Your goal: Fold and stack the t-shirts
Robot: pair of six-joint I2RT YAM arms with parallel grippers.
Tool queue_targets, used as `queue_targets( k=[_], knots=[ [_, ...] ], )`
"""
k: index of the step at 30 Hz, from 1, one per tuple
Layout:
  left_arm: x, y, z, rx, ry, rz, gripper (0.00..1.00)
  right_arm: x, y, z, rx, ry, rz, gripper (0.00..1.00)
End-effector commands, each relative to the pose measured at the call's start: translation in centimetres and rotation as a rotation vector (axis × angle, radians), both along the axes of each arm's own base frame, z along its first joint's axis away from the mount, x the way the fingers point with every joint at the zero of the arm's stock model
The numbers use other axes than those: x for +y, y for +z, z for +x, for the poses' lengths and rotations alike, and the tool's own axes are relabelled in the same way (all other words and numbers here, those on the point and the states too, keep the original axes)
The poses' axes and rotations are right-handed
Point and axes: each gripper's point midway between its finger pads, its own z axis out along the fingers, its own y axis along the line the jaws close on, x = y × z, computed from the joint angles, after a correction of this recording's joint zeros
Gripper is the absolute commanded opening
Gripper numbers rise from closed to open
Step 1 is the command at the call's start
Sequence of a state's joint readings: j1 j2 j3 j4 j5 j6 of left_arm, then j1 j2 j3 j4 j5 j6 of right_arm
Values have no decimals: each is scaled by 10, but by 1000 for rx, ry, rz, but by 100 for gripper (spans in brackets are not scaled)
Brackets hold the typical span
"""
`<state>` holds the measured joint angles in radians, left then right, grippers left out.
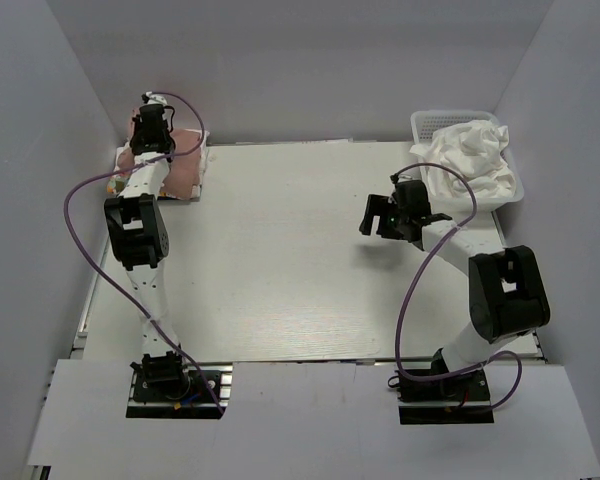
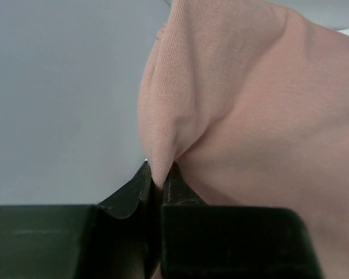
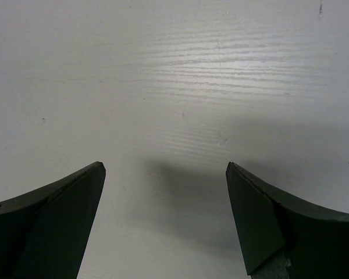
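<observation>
White table [image 1: 280, 260]: pale wood-grain top that fills most of the overhead view, with both arm bases at its near edge.
Mesh basket [image 1: 420, 122]: white plastic, at the far right corner of the table, just beyond the right arm.
White t-shirts [image 1: 470, 160]: crumpled in a heap inside the basket, rising above its rim.
Pink t-shirt [image 1: 185, 170]: spread out at the far left corner of the table, close to the back wall. The left wrist view shows its dusty pink knit [image 2: 250, 116] drawn up into a peaked fold.
Left gripper [image 1: 152, 135]: reaches over the pink t-shirt. Its fingers [image 2: 134, 192] are pressed together on the peaked fold, pinching the cloth at their tips.
Right gripper [image 1: 380, 210]: hangs over bare table near the basket, apart from the white t-shirts. Its fingers [image 3: 64, 221] are spread wide, with only tabletop showing between them.
</observation>
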<state>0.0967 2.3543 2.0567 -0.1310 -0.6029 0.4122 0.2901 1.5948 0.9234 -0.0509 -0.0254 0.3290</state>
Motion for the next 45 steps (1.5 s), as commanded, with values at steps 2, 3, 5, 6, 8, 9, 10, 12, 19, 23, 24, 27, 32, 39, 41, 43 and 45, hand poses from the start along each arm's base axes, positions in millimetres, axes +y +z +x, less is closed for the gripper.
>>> queue_targets(
  k=[2,3,5,6,8,9,10,12,19,23,24,27,32,39,41,43,45],
  knots=[
    [22,51,5,-174,79,-3,4,4,17,17,-43,13,-5,90],
    [24,51,3,-182,103,-4,16,6,18,17,-49,20,-3,90],
    [31,48,3,-201,133,-26,42,6,21,21,-58,15,2,90],
    [33,46,-1,-187,152,-20,77,3,20,22,-58,5,-3,90],
    [41,52,-7,-213,192,-26,100,3,24,22,-55,6,-15,90],
    [41,59,-9,-221,191,-26,100,3,26,22,-61,15,-22,90],
    [41,65,-12,-241,205,-29,100,5,29,23,-67,20,-17,90],
    [40,73,-17,-257,213,-51,100,5,38,23,-89,25,-4,90],
    [-11,101,-40,-258,101,-252,100,2,62,9,-155,22,25,90],
    [-57,106,-77,-312,72,-467,100,4,76,-8,-183,47,75,90],
    [-67,110,-87,-351,71,-504,100,7,77,-17,-173,64,90,90],
    [-123,116,-138,-402,-46,-658,100,4,74,-31,-148,46,108,90],
    [-199,51,-238,-321,-202,-973,100,10,63,-75,-116,85,196,90],
    [-230,28,-333,-363,-317,-1179,100,17,64,-113,-190,141,322,90],
    [-228,38,-344,-404,-324,-1181,100,15,64,-118,-199,140,326,90],
    [-220,32,-352,-390,-274,-1162,100,14,61,-121,-194,132,329,90],
    [-224,37,-355,-399,-295,-1184,100,12,62,-121,-206,113,337,90]
  ],
)
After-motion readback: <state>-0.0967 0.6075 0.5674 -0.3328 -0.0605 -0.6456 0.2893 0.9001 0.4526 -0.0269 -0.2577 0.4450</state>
